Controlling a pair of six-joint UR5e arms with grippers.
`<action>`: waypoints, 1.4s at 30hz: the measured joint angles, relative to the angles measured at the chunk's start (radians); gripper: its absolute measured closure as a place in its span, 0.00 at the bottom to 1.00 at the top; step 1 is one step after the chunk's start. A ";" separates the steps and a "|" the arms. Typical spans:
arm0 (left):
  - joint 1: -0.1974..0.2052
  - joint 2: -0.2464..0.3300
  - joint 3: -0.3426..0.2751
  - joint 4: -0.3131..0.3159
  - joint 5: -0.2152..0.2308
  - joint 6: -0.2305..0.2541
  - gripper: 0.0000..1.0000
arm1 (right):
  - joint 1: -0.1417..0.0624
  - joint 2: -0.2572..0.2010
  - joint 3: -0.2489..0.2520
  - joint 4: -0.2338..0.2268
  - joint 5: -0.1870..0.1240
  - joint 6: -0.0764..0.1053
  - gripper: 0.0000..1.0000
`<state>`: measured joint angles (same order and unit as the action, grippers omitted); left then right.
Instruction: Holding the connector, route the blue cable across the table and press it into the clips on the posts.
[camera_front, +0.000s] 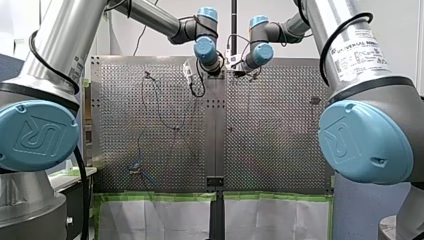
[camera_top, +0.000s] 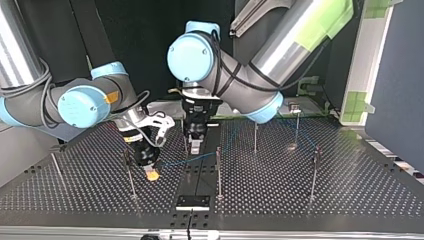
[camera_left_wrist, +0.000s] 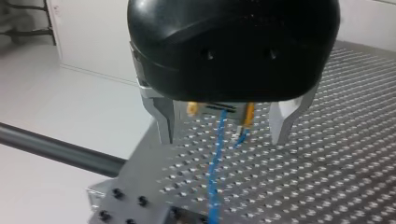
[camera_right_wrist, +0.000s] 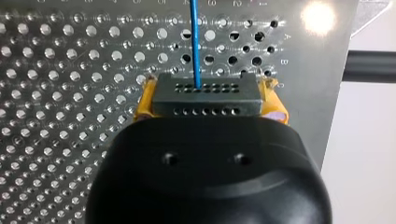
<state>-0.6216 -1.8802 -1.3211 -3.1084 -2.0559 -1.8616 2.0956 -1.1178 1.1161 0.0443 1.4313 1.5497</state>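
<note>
The perforated metal bench (camera_top: 350, 200) has a plain centre strip (camera_top: 192, 182). Thin upright posts (camera_top: 218, 172) stand spread over it, and a small black block (camera_top: 192, 202) sits on the strip.

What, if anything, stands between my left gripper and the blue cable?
Nothing visible does. In the left wrist view the cable shows in the gap between the left gripper's open jaws, with the connector and my right gripper's yellow fingertips right by it. My right gripper holds the connector.
</note>
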 joint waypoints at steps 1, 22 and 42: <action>0.001 0.000 0.008 0.002 0.000 0.001 0.00 | 0.000 0.000 0.000 0.000 0.000 0.000 1.00; 0.004 -0.065 0.042 0.026 0.013 0.012 0.00 | -0.005 0.000 0.000 -0.002 0.000 0.001 1.00; 0.014 -0.168 0.154 0.054 -0.007 0.022 0.00 | -0.008 0.000 0.000 -0.003 0.000 0.001 1.00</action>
<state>-0.6078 -2.0485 -1.1669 -3.0545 -2.0629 -1.8392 2.0880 -1.1178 1.1162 0.0413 1.4315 1.5512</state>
